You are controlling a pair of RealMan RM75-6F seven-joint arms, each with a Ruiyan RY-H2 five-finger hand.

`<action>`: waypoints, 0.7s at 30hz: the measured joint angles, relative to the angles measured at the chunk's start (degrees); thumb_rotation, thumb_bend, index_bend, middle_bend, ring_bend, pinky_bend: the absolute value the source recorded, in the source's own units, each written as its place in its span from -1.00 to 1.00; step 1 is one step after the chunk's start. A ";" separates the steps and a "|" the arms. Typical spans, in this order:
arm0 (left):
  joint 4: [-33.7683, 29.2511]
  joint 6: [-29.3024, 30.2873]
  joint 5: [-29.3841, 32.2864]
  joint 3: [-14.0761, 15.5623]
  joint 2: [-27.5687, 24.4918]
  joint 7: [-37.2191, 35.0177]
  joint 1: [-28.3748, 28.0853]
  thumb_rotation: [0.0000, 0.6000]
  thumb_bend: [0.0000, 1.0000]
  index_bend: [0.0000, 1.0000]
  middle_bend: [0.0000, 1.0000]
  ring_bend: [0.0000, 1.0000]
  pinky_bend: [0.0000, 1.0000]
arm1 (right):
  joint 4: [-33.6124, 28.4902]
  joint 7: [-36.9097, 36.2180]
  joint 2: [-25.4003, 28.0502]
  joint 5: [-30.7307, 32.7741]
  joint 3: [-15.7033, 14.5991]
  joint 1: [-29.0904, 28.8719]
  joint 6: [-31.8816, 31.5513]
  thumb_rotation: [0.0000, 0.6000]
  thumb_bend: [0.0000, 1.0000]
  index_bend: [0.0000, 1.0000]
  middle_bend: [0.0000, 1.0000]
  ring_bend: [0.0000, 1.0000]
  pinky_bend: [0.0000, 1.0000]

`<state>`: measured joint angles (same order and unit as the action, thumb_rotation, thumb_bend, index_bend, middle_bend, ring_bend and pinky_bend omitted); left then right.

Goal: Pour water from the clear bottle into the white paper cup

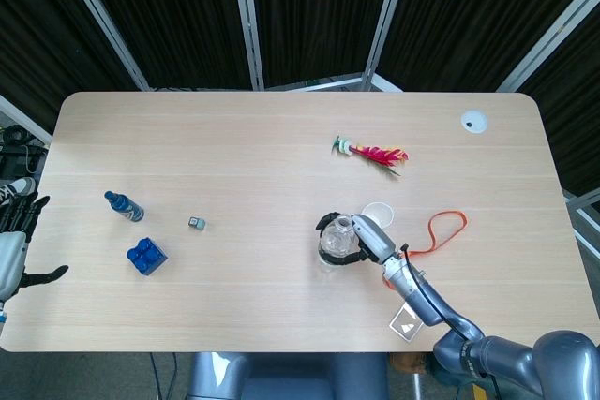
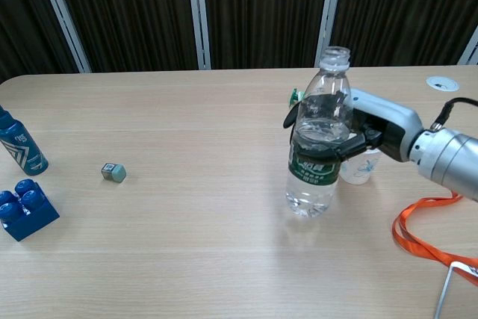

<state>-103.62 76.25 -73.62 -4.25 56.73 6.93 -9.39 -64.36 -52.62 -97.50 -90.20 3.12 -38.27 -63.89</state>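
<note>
Clear bottle [image 2: 317,147]: thin ribbed transparent plastic, uncapped, standing nearly upright, tipping slightly at the neck; part full of water; a dark green label band is wrapping its middle, print too small to read. In the chest view its base seems to be hanging just above the tabletop, though I cannot be sure. In the head view [image 1: 336,240] it is sitting right of the table's centre.
Right hand [image 2: 357,137]: grey metal shell with black fingers; the fingers are curling round the bottle at the label band and gripping it from the robot's right side. Seen from above [image 1: 365,241] it is pressing against the bottle's side.
White paper cup [image 2: 359,167]: smooth white paper, round open mouth; standing upright just behind the right hand, partly hidden by it. From above [image 1: 378,214] its rim is showing as a pale ring just beside the bottle.
Left hand [image 1: 19,243]: showing only at the table's left edge in the head view, dark fingers spreading apart, holding nothing.
Table [image 2: 187,244]: pale wood-grain laminate with rounded corners.
Blue bottle [image 2: 19,143]: dark blue, glossy, with a white angular pattern on its side; no readable words.
Blue brick [image 2: 21,209]: studded plastic block, lying near the blue bottle.
Small cube [image 2: 113,172]: grey-green with a dark printed face, unreadable.
Orange strap [image 2: 426,233]: flat woven ribbon looping on the table at the right.
Feathered toy [image 1: 373,152]: red and yellow plumes on a green-and-white base, lying beyond the cup.
</note>
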 measured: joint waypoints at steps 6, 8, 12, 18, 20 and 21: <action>-0.53 0.70 -1.62 0.33 -0.85 -1.55 0.43 1.00 -1.00 -1.00 -1.00 -1.00 -1.00 | -7.25 2.43 8.15 -0.07 0.39 1.76 -3.02 1.00 -0.06 -0.21 0.07 0.03 0.04; -0.71 0.95 -2.20 0.43 -1.16 -2.17 0.57 1.00 -1.00 -1.00 -1.00 -1.00 -1.00 | -8.71 4.10 11.09 0.42 0.55 2.71 -3.79 1.00 -0.04 -0.22 0.07 0.03 0.04; -1.02 1.45 -2.98 0.53 -1.70 -3.05 0.83 1.00 -1.00 -1.00 -1.00 -1.00 -1.00 | -8.59 7.36 14.69 1.77 0.71 4.64 -4.90 1.00 -0.01 -0.22 0.07 0.03 0.04; -1.37 2.00 -3.89 0.59 -2.18 -3.80 1.05 1.00 -1.00 -1.00 -1.00 -1.00 -1.00 | -4.35 11.56 15.66 3.02 0.40 6.16 -5.05 1.00 0.00 -0.22 0.07 0.03 0.04; -1.56 2.09 -4.18 0.65 -2.33 -4.00 1.10 1.00 -1.00 -1.00 -1.00 -1.00 -1.00 | -2.10 13.63 15.46 3.54 0.23 6.61 -4.80 1.00 0.04 -0.22 0.07 0.03 0.04; -1.64 2.15 -4.30 0.68 -2.40 -4.07 1.13 1.00 -1.00 -1.00 -1.00 -1.00 -1.00 | -1.00 14.39 15.25 3.83 0.19 6.80 -4.64 1.00 0.05 -0.22 0.07 0.03 0.04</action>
<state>-105.26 78.40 -77.92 -3.57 54.33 2.85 -8.26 -65.36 -38.24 -82.25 -86.36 3.31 -31.47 -68.53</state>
